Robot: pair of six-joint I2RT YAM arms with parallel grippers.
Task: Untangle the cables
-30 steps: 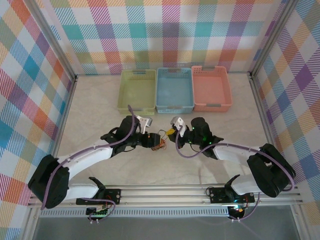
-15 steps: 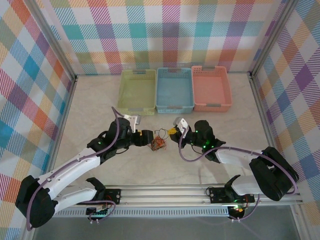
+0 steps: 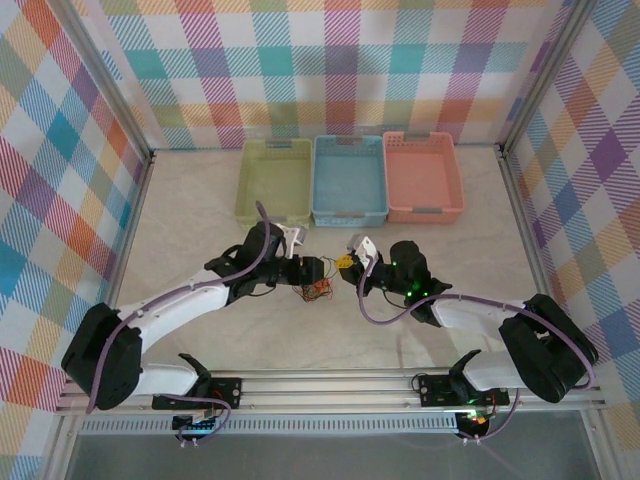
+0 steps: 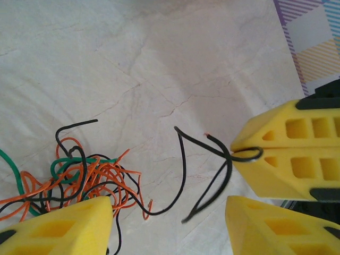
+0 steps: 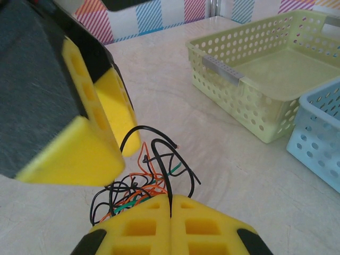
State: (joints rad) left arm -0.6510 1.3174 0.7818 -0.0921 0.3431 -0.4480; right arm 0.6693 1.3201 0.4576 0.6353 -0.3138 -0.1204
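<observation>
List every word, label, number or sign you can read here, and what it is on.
None can be read.
The pale green perforated plastic basket, the blue plastic basket and the salmon plastic basket bear no lettering.
Any print on the small green circuit board is too small to read.

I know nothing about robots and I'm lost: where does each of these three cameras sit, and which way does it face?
Top external: above and behind the arms, looking down on table, baskets, cables; both arms show.
Left wrist: on the left arm, facing down at the cables; open left gripper at bottom.
Right wrist: on the right arm, facing the green basket; right gripper shut on a black cable.
Shared: both wrist views show that black cable.
</observation>
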